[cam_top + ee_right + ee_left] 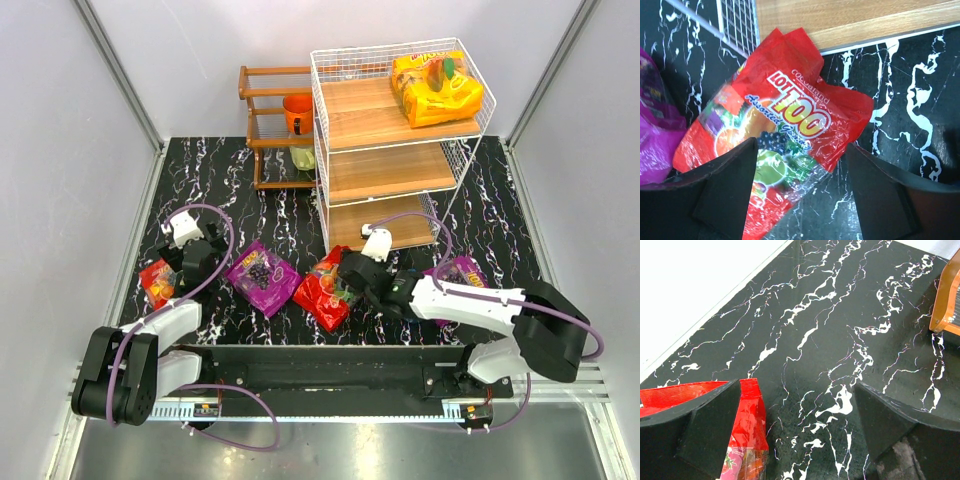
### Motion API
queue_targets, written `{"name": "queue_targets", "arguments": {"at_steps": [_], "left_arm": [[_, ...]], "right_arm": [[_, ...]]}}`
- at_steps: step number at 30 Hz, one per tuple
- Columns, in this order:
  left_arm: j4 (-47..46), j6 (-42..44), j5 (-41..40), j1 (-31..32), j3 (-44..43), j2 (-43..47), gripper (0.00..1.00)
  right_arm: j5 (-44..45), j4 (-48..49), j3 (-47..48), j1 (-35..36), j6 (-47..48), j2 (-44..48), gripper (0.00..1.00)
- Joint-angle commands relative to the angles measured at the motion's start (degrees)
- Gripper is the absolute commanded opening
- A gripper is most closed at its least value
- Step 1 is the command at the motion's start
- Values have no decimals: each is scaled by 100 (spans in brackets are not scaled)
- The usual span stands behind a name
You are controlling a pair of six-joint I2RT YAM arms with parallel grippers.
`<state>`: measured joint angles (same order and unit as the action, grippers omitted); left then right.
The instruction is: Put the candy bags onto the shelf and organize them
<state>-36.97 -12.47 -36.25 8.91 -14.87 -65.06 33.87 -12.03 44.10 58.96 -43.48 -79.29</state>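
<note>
At the far left, the left gripper (797, 390) is released: its two fingers stand wide apart and between them we see the black marble table (820, 315) and an edge of the first red bag. The first red bag (747, 410) lies flat at its left finger, and one corner of it goes under this finger. We cannot tell if the finger touches it. Ahead of this gripper and to its right, a corner of the brown wooden rack (945, 305) comes into the view.

To the right of the left gripper, well apart from it, the first purple bag (262, 277) lies flat on the table.

Next comes the right gripper (802, 150). It is also released, with the jaws spread on both sides of the near end of the second red bag (785, 125), and they do not pinch it. This bag lies flat, and its far end reaches the bottom board of the shelf (385, 172), straight ahead of the fingertips.

Behind this gripper, half hidden by its arm, lies the second purple bag (462, 270). High above the right gripper, the orange-yellow bag (438, 90) rests on the top board.
</note>
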Motion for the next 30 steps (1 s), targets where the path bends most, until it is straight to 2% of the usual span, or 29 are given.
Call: {"name": "queue_targets", "arguments": {"at_steps": [1,5,8,13,15,20,24,29,30], "left_arm": [[-320,8,-5,15,-7,55,99],[-311,8,-5,15,-24,55,99],[-311,8,-14,15,-16,46,99],[-319,8,-5,15,-33,46,99],[-311,8,-5,15,-33,54,99],[-337,25,39,15,-7,55,99],[-337,43,48,15,-16,46,99],[-355,43,65,15,-15,55,99],[-355,43,65,15,-7,55,99]], "right_arm": [[1014,-1164,730,343,-1660,-322,79],[1403,-2240,1539,738,-2558,-702,82],[1508,-2488,1532,1098,-3375,-685,83],[1860,-3761,1698,1706,-5297,-798,85],[1825,-3850,1708,1890,-5530,-851,86],[1544,-3166,1287,2014,-5759,-948,86],[1439,-2157,750,2014,-5881,-852,86],[1509,-1918,513,2014,-6102,-1001,84],[1535,-1578,460,2014,-5963,-1010,84]]}}
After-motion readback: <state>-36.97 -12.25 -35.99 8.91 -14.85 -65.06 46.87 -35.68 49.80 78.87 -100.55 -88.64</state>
